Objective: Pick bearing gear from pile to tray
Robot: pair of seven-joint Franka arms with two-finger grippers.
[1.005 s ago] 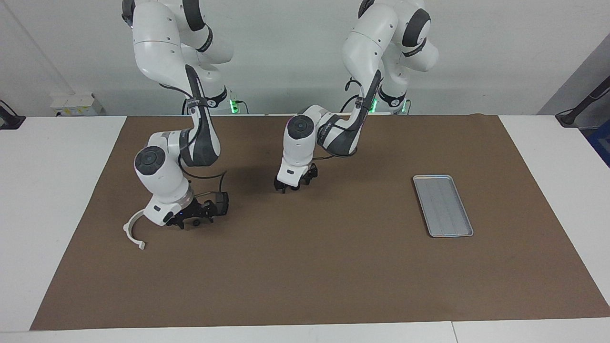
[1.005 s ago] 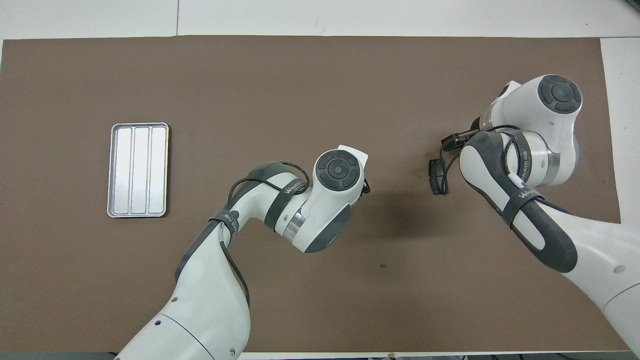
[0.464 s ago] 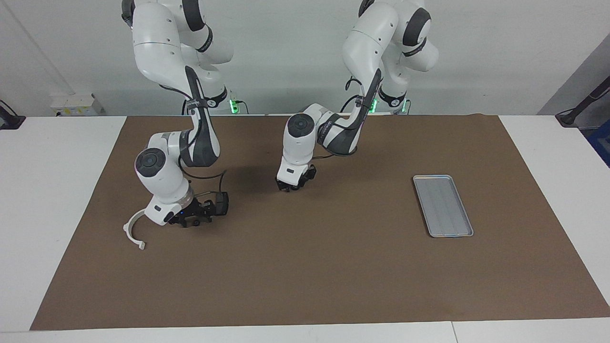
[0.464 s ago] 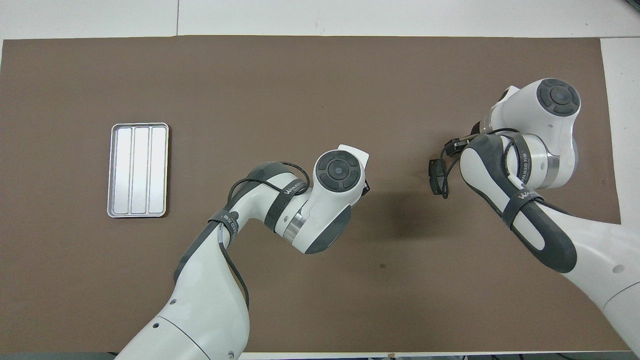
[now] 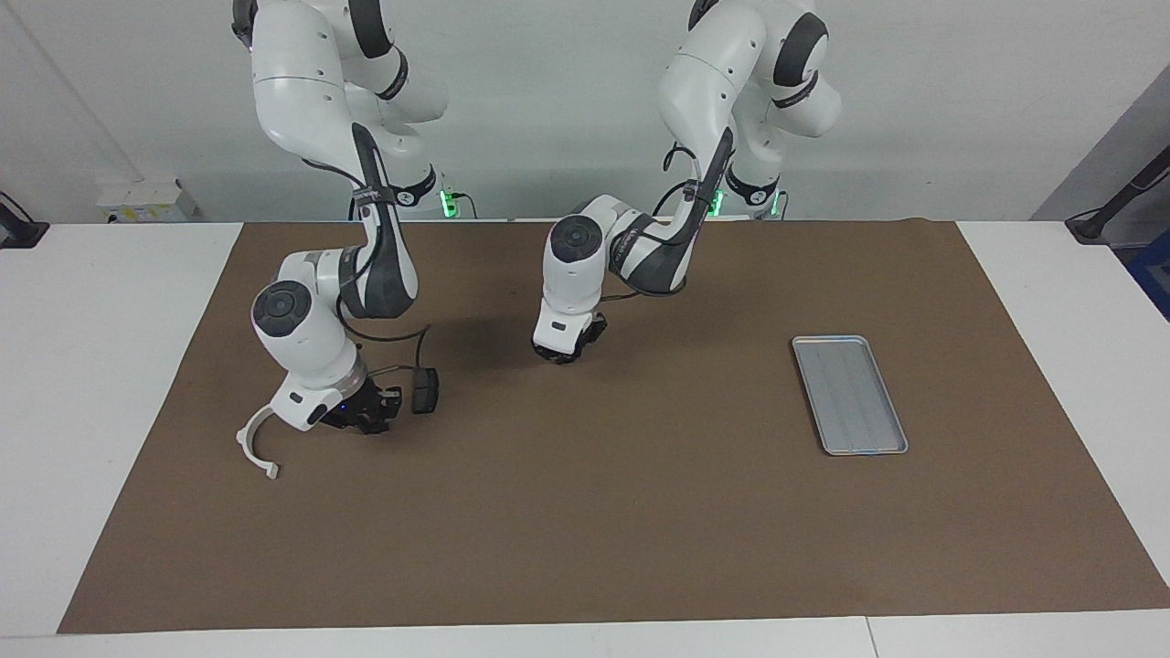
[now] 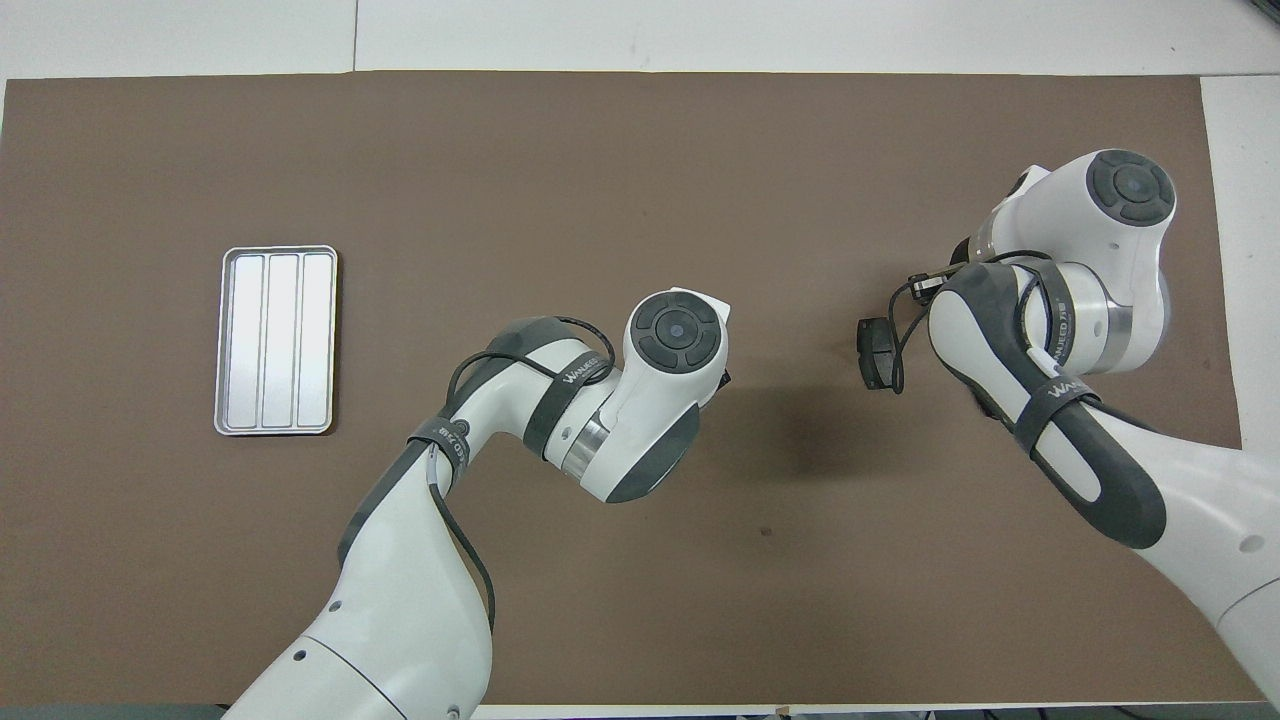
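Observation:
The tray (image 5: 850, 395) (image 6: 277, 340) lies flat and bare at the left arm's end of the brown mat. Of the pile, only a white curved arc (image 5: 254, 443) and a black block show, at the right arm's end. My right gripper (image 5: 366, 423) is down at the mat beside that arc, fingertips still closing. My left gripper (image 5: 559, 357) is low over the middle of the mat, drawn partly shut. No bearing gear shows; whatever lies between either pair of tips is hidden. In the overhead view both wrists cover their grippers.
A brown mat (image 5: 585, 530) covers most of the white table. A loose black block lies on the mat by the right wrist. Both forearms reach low over the mat.
Both grippers went from wide open to about a third open. The small black round piece seen by the right gripper's fingers no longer shows. The right wrist shifted slightly toward the arc.

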